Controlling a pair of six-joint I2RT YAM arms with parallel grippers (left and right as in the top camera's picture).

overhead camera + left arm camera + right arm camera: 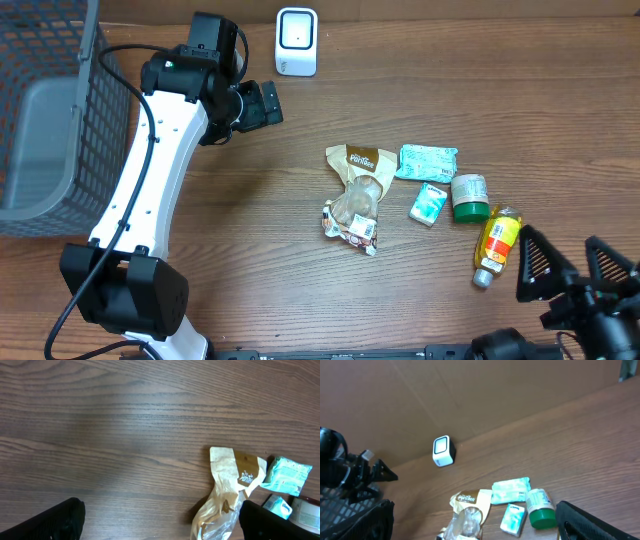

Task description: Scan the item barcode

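Tan-and-clear plastic snack pouch (355, 195) lies flat near the middle of the brown wooden table (250, 250) in the overhead view. To its right sits a cluster of other goods: a teal soft packet (428, 161), a small white-and-teal carton (429, 204), a white round jar with a green cap (469, 196) and a yellow bottle with a red label (497, 245) lying on its side. A white box-shaped barcode scanner (296, 41) stands at the far edge, well apart from all of them. A grey plastic basket (50, 110) occupies the left edge. The left gripper (262, 103) hangs near the scanner, its jaws spread and holding nothing. The right gripper (572, 262) is at the near right corner, just beside the bottle, its jaws also wide apart and empty.

From the left wrist, two black fingers (50, 522) frame the bottom corners over bare wood. The pouch (232, 480) lies ahead to the right, with the teal packet (287, 474), the carton (277, 505) and the jar (307, 512) beyond it.

From the right wrist, dark fingers (592, 520) sit at the lower corners with nothing between them. The pouch (467, 505), packet (511, 490), carton (514, 519) and jar (540, 507) lie ahead. The scanner (442, 451) stands farther back against a brown wall (470, 395).
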